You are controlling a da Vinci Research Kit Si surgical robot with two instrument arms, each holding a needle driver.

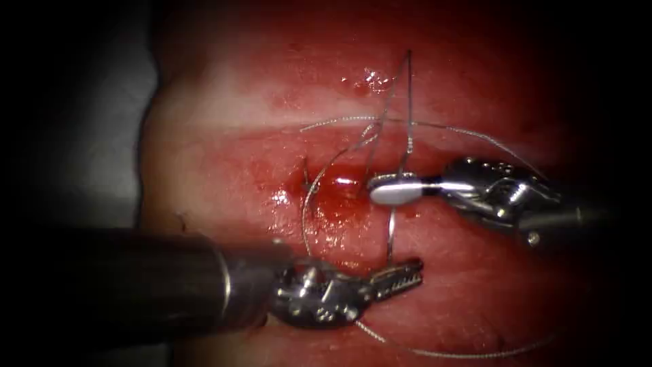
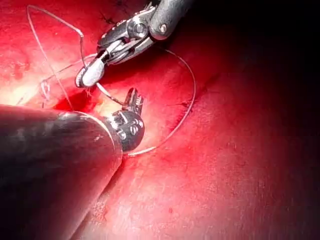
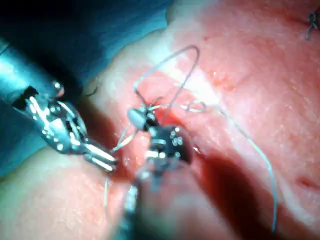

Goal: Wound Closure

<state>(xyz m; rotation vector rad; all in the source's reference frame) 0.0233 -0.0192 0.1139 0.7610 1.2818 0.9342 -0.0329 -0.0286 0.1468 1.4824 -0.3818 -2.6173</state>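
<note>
- the curved needle is what the right gripper (image 1: 395,191) has hold of: it is closed tight on it just right of the cut (image 1: 336,194), near the middle of the tissue (image 1: 475,312), and the thread rises taut from it toward the tissue's far edge.
- left gripper (image 1: 402,274) lies low over the tissue toward its near edge, below the cut. a short bright strand (image 1: 392,234) runs from it up to the right gripper. i cannot tell whether it is parted or closed, nor whether it grips that strand.
- needle: it is in the right gripper's jaws. the short bright strand curves slightly and looks to be the needle. nothing clearly shows a needle in the tissue.
- doing it well, as i judge it: keep the thread taut but gentle so it does not cut into the soft edge of the cut, keep the two tips apart, and move slowly so the lines stay readable.
- in the way: a wide slack loop (image 1: 475,136) sweeps round the right gripper, and another arc (image 1: 441,353) runs by the tissue's near edge. either could snag a wrist. strands cross above the cut.
- around: red fluid (image 1: 326,211) pools in and below the cut, glossy and likely slippery. a short dark thread end (image 1: 305,170) sits just left of the cut. grey cloth (image 1: 68,136) lies past the tissue's left edge.
</note>
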